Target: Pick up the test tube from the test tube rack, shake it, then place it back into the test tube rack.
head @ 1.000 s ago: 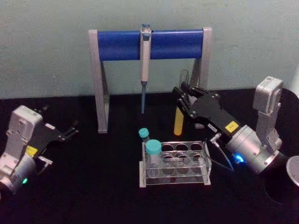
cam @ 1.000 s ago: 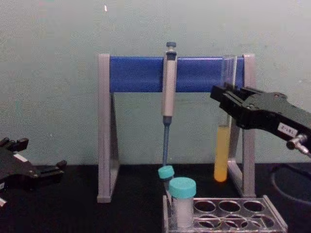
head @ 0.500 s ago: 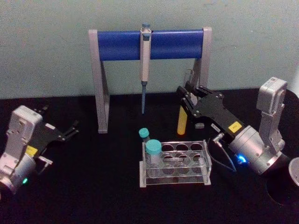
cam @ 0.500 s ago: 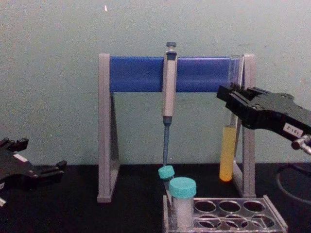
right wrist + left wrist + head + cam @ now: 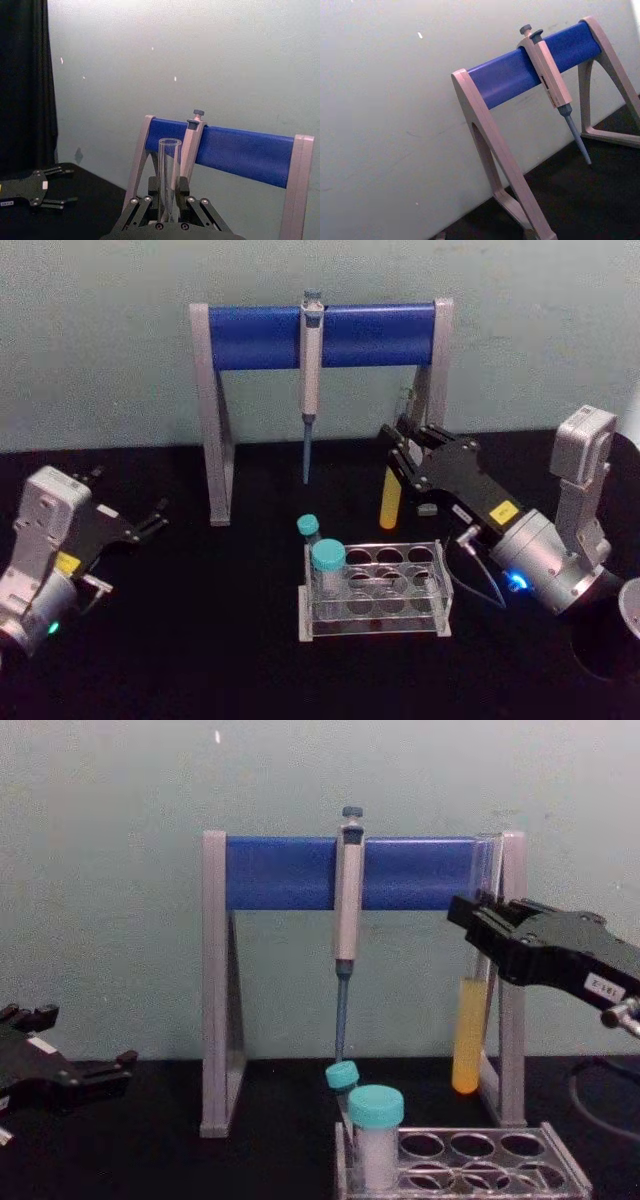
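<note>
Pale green wall, matte and flecked, backs a flat black table (image 5: 200, 650). On it stands a pipette stand (image 5: 250, 337): two grey angular legs joined by a smooth blue round bar, with a slim grey pipette (image 5: 311, 360) hanging from the bar's middle, tip down.

Just in front of the stand's right leg, the right gripper (image 5: 400, 455), black with linked metal fingers, has its jaws closed on the test tube (image 5: 390, 502). This is a slender clear glass cylinder with an open mouth and rounded bottom, its lower part filled with yellow liquid. Its long axis runs nearly upright, mouth up, the top leaning slightly toward the stand's right leg, and its bottom hangs clear of the table.

Forward of the stand sits the test tube rack (image 5: 372, 628), a low clear plastic box with round holes, holding two white tubes with teal caps (image 5: 327, 558) at its left end.

Well left of the stand, the left gripper (image 5: 155, 518) rests low with its jaws spread wide.
</note>
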